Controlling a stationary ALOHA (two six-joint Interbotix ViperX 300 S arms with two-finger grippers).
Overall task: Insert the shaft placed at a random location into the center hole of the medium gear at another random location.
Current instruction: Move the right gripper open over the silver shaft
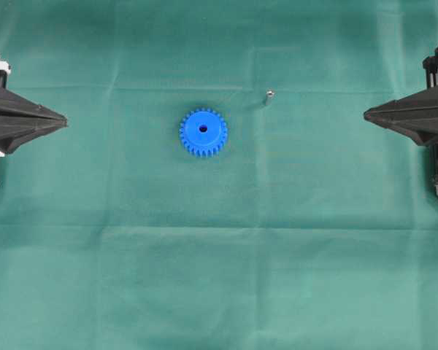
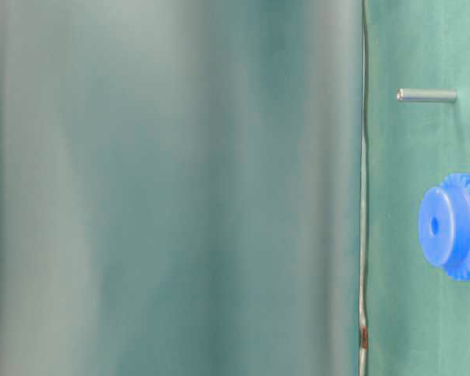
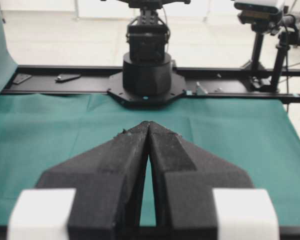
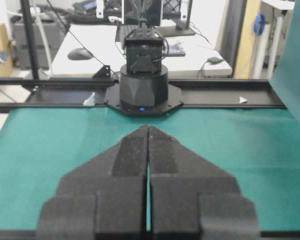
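The bright blue medium gear (image 1: 203,132) lies flat on the green cloth just left of the middle, its dark center hole (image 1: 203,129) facing up. The small silver shaft (image 1: 269,95) stands on the cloth up and to the right of the gear, apart from it. In the table-level view the gear (image 2: 454,225) and shaft (image 2: 427,95) appear at the right edge. My left gripper (image 1: 64,119) rests at the far left, shut and empty. My right gripper (image 1: 366,114) rests at the far right, shut and empty. Both wrist views show fingertips (image 3: 148,125) (image 4: 148,128) pressed together, with neither gear nor shaft in sight.
The green cloth (image 1: 219,255) covers the table, with faint fold lines. Each wrist view looks across it at the opposite arm's black base (image 3: 146,75) (image 4: 142,87) on a black rail. A blurred green surface (image 2: 172,188) fills most of the table-level view.
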